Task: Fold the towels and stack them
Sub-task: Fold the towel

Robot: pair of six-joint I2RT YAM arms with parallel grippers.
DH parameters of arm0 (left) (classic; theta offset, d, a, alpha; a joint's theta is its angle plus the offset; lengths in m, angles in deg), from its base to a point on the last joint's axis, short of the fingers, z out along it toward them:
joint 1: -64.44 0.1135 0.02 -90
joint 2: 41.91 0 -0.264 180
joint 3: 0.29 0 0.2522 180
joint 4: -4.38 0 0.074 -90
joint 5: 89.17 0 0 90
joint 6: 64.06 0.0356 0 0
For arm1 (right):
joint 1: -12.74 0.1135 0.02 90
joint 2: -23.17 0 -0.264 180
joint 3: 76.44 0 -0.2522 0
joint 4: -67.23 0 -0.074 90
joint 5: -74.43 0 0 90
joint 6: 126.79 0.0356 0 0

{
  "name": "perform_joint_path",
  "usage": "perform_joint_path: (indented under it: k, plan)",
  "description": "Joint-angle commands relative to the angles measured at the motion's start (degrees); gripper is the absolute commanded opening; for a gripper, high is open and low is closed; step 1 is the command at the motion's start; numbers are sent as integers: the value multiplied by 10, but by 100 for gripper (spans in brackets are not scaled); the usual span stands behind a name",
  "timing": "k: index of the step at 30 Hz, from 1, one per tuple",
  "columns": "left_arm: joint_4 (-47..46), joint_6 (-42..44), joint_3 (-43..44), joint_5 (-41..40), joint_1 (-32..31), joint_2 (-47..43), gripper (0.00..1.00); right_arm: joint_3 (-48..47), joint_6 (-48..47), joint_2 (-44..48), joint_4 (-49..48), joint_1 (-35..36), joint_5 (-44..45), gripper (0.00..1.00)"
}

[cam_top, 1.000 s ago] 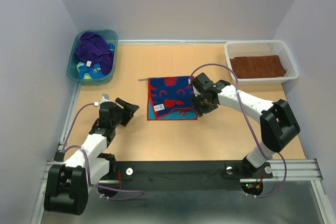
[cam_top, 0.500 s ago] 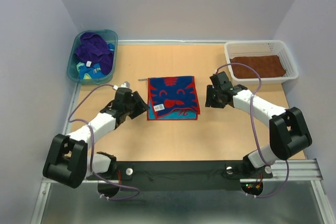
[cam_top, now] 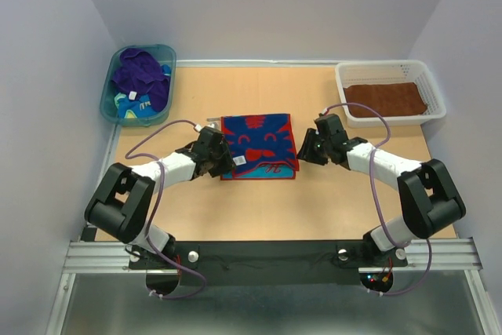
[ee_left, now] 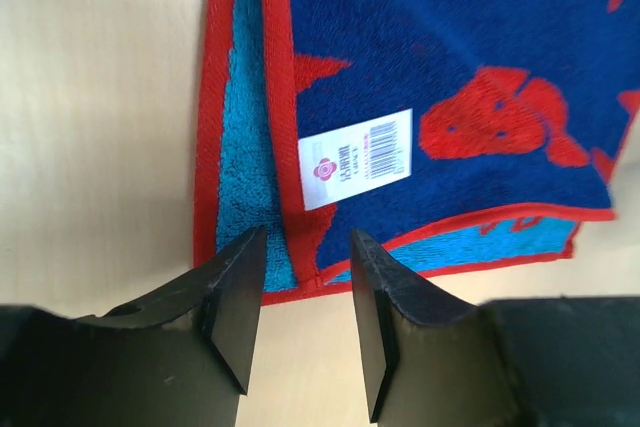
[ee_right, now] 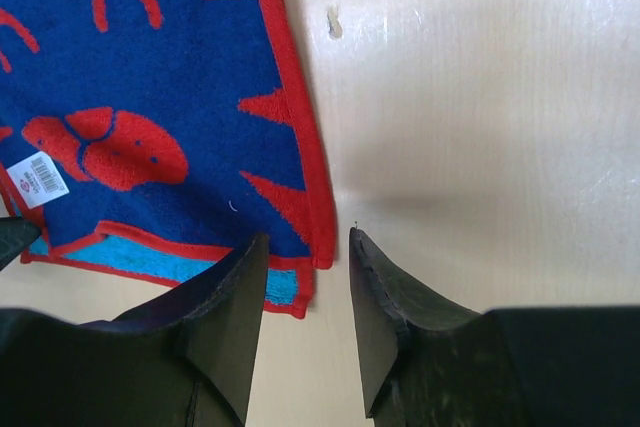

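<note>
Pale walls close in a wooden table (cam_top: 314, 202). Near its middle lies the red-and-blue towel (cam_top: 259, 145), folded flat into a rough square, with a teal underlayer showing along its near and left edges. A white label (cam_top: 239, 160) sits on top by the near left corner.

At that corner is the left gripper (cam_top: 223, 159), low over the cloth. In the left wrist view the left gripper (ee_left: 305, 297) has its two dark fingers (ee_left: 235, 297) standing apart, with the towel's (ee_left: 450, 47) red hem and a strip of teal showing in the gap just below the label (ee_left: 355, 157). They are not pinched on the cloth.

The right gripper (cam_top: 303, 150) is at the towel's right edge. In the right wrist view the right gripper (ee_right: 305, 297) is also parted. The towel's (ee_right: 150, 67) near right corner lies between its fingers (ee_right: 230, 307), and bare table (ee_right: 480, 97) is on the far side. Whether either gripper's tips touch the cloth cannot be told.

Well apart at the far left corner, a teal tub (cam_top: 163, 54) holds a crumpled purple towel (cam_top: 141, 76) over a teal-and-yellow towel (cam_top: 128, 107). At the far right corner, a white basket (cam_top: 388, 65) holds a flat brown towel (cam_top: 386, 98).
</note>
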Motion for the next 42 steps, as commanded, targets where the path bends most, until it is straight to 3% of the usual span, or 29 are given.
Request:
perform_joint_path:
  k: [1, 12, 17, 24, 26, 34, 39, 42]
  plan:
    - [19, 10, 28, -10, -22, 17, 49, 16, 16, -4, -57, -5, -7, 43]
    - [43, -6, 34, -39, -58, 19, 49, 50, 19, -18, -91, -6, -7, 43]
    - [52, -8, 45, -56, -64, 18, 31, 59, 16, -24, -97, -6, -1, 43]
    - [66, -10, 68, -62, -74, 11, 28, 68, 17, -33, -103, -6, 8, 43]
    - [68, -10, 72, -64, -77, 10, 21, 68, 14, -38, -105, -6, 8, 42]
    - [78, -9, 76, -67, -77, -1, 1, 70, 15, -55, -108, -6, 7, 24]
    - [102, 4, 95, -86, -76, -7, 0, 70, 13, -48, -108, -6, 28, 3]
    - [114, 15, 106, -93, -76, -10, 0, 67, 2, -41, -109, -6, 41, 1]
